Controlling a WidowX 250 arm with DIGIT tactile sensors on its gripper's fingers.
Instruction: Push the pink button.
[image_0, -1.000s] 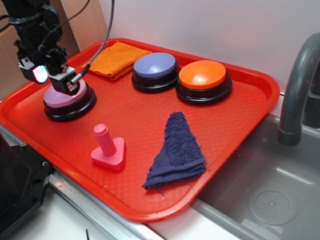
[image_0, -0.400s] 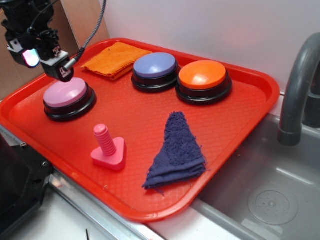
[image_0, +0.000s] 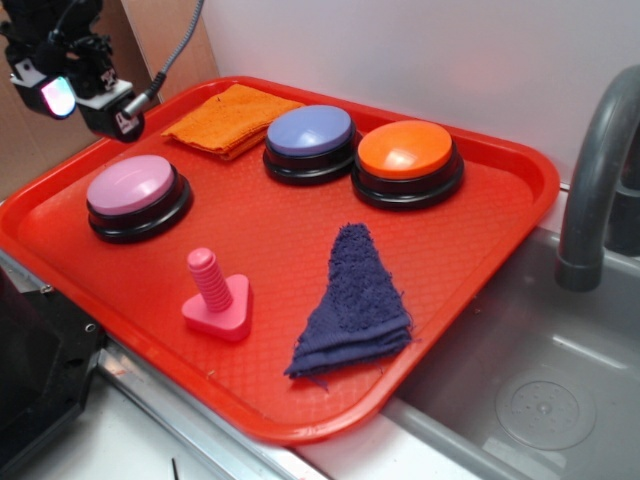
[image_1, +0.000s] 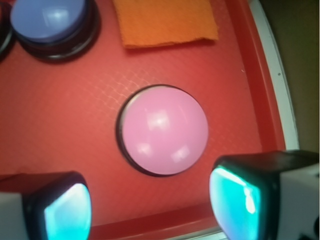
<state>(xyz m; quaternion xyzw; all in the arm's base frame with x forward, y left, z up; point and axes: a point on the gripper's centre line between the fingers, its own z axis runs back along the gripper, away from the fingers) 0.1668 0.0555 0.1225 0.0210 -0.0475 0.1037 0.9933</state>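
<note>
- Here the claw hangs in the air above the tray's far left corner, its two fingers spread apart with nothing between them.
- The pink button sits on the tray directly below the claw, clear of it; the wrist view shows its dome between and beyond the fingertips.
- The orange cloth lies just past the button.
- The lavender-blue button stands farther off to one side.
</note>
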